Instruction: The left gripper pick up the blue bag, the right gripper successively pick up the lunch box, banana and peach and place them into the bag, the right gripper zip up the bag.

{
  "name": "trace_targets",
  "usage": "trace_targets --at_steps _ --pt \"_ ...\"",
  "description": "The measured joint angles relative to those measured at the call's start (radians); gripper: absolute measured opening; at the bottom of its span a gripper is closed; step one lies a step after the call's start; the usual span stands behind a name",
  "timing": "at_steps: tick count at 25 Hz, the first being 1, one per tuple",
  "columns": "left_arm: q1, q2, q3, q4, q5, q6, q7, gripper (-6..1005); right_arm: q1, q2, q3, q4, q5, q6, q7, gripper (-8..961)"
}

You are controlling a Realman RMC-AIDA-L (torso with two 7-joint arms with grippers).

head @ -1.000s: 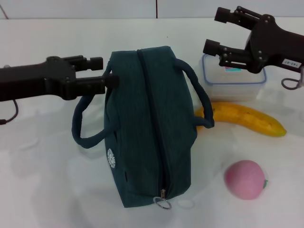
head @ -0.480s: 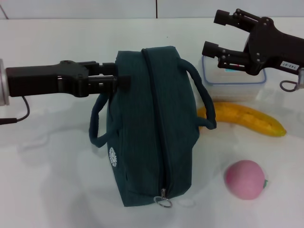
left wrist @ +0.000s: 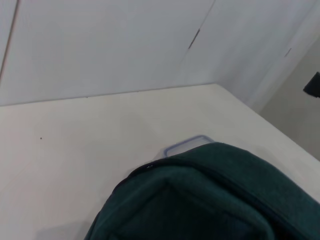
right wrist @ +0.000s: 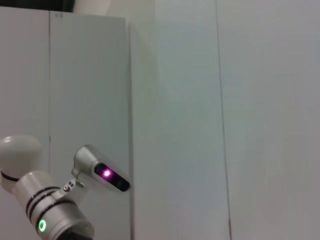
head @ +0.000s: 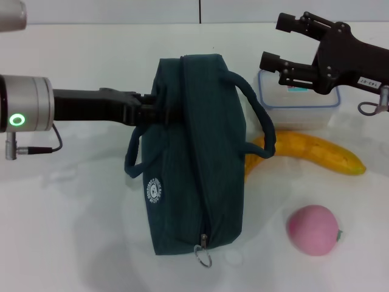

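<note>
Gripping the near-left loop handle of the dark teal-blue fabric bag (head: 191,152) is my job just now, and my left hand (head: 159,114), a black claw on a silver wrist with a green light, sits hard against the bag's left flank where that handle rises. I cannot tell whether its fingers are pinched on the strap or merely tucked under it. To do this well, I judge I should lift straight and slowly, keeping the zipper side up so the bag hangs level.

My right hand (head: 271,41) hovers spread wide above the clear rectangular plastic lunch box with the blue-rimmed lid (head: 298,107) at the far right, holding nothing. Beside the bag's right side lies the long yellow-orange banana (head: 313,151), its left end behind the right handle; the round pink peach (head: 312,230) rests nearer, well apart from the bag on the white bench (head: 73,243).

My head view shows all this. My left wrist view adds only the bag's top and a corner of the lunch box; my right wrist view sees none of the goods, only wall panels and my left wrist.
</note>
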Motion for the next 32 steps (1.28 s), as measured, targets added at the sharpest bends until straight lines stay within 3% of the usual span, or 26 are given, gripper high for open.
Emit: trace_targets --at_steps 12,17,21,25,28,30,32 --pt "0.001 -0.004 -0.037 -0.077 -0.098 -0.010 0.273 719 -0.005 0.000 0.000 0.006 -0.001 0.017 -0.012 809" --pt "-0.021 0.003 -0.040 -0.113 -0.107 -0.013 0.267 455 -0.018 0.002 0.011 0.001 -0.001 0.017 -0.020 809" --pt "-0.023 0.005 -0.047 -0.108 -0.104 -0.013 0.273 368 -0.040 0.015 0.053 0.001 -0.001 0.017 -0.026 808" --pt "-0.027 0.005 -0.066 -0.106 -0.105 -0.013 0.293 280 -0.066 0.046 0.112 0.016 -0.001 0.018 -0.046 807" --pt "-0.035 0.009 -0.068 -0.106 -0.108 -0.008 0.313 215 -0.085 0.092 0.189 0.044 0.006 0.032 -0.082 807" --pt "-0.053 0.015 -0.068 -0.117 -0.100 -0.006 0.318 192 -0.089 0.116 0.248 0.098 0.048 0.036 -0.120 806" --pt "-0.081 0.019 -0.065 -0.142 -0.086 -0.006 0.320 169 -0.074 0.123 0.256 0.207 0.172 0.015 -0.137 806"
